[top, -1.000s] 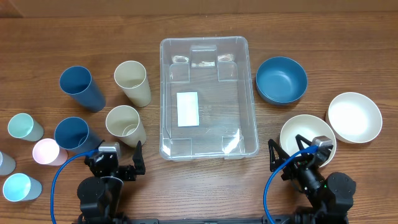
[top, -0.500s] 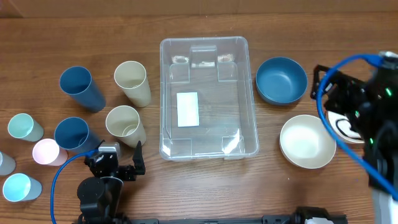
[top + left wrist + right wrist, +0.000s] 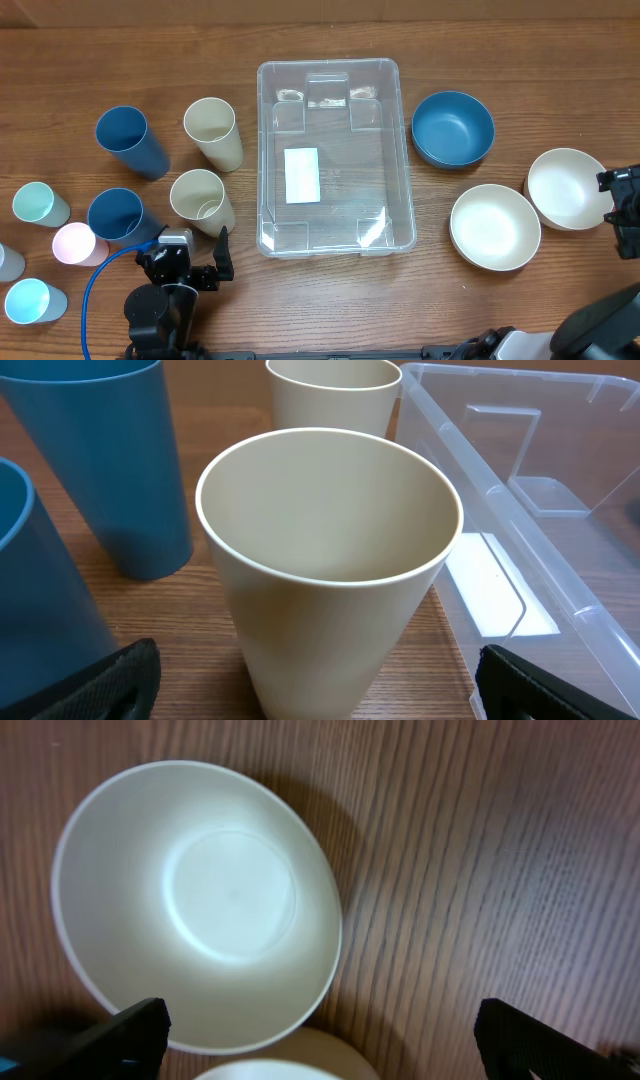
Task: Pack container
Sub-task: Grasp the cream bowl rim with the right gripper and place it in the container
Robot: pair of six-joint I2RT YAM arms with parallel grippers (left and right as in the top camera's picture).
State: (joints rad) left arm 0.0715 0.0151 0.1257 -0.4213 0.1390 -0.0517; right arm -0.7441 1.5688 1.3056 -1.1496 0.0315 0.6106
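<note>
Clear bin point(image 3: 345, 200) on a wooden desk point(image 3: 330, 300), cups point(image 3: 125, 140) left, bowls point(image 3: 453, 128) right.
Left jaws spread wide before a cream cup point(image 3: 320, 560); right jaws spread wide above a white bowl point(image 3: 195, 905).

Left pincer point(image 3: 188, 260) rests at the near edge, right pincer point(image 3: 327, 1038) hangs far right, both spread wide

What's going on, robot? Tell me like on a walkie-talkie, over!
Left gripper open, cream cup right in front. Right gripper open, above white bowl. Container empty, nothing blocking it. Over.
</note>
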